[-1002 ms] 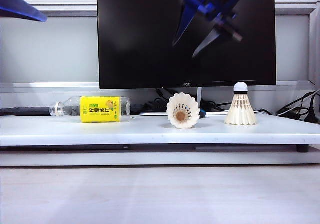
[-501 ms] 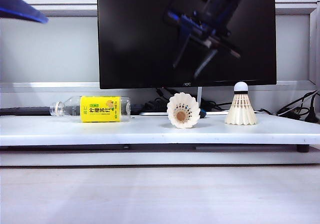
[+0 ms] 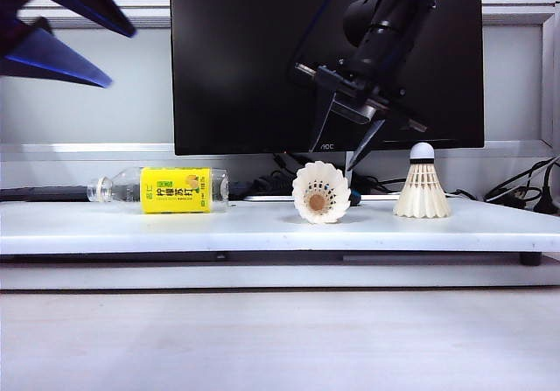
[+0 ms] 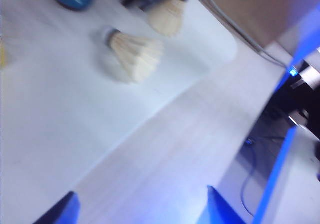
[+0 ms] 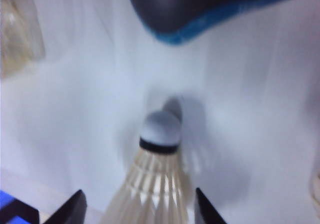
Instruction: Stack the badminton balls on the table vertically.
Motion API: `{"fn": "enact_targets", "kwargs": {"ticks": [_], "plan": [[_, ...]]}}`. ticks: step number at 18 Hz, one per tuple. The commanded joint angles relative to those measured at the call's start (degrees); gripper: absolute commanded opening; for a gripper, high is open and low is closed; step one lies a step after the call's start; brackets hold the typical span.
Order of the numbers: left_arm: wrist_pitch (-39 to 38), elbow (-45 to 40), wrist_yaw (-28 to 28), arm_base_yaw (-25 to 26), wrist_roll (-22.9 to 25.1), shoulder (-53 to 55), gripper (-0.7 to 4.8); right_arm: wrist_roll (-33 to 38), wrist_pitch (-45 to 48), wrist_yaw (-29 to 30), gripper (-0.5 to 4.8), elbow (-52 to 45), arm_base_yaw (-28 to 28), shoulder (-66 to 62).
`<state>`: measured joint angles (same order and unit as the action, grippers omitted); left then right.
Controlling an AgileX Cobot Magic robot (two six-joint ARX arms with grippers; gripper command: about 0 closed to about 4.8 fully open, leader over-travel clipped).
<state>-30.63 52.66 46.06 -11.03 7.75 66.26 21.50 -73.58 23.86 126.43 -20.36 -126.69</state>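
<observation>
Approaching the lying shuttlecock (image 3: 320, 192) at mid-table (image 3: 175, 229).
Right gripper (image 3: 350, 146) spread and empty just above it; left gripper (image 3: 66, 32) spread, high at left. Upright shuttlecock (image 3: 422, 185) well apart at right. Advise straddling skirt near cork, closing gently, lifting clear of mouse (image 5: 210, 3).

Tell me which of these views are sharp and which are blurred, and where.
Exterior view: sharp on the table, bottle and both shuttlecocks; the left gripper at the top corner is smeared. Left wrist view: motion-blurred throughout, the lying shuttlecock soft. Right wrist view: out of focus, the lying shuttlecock's cork tip and the mouse hazy.
</observation>
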Motion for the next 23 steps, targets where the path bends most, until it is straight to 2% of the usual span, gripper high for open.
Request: {"fn": "enact_targets", "kwargs": {"ticks": [1,6,19,23], "plan": [[2.6,0.17,-0.02,-3.56,0.2,0.13,3.41,1.27,1.2,0.59,2.79,0.33,-0.02,-0.5],[4.61,0.17,-5.42,-8.87,0.2,0.15,3.41,2.36,2.29,0.5,2.79,0.35,-0.07,-2.67],[4.44,0.17,-6.4,-8.9,-0.31,0.15,3.41,2.84,6.51,-0.24,2.74,0.37,-2.29,-3.87],[3.89,0.17,-6.4,-8.9,-0.9,0.13,3.41,0.37,4.04,-8.57,2.74,0.39,-3.65,-4.35]]}}
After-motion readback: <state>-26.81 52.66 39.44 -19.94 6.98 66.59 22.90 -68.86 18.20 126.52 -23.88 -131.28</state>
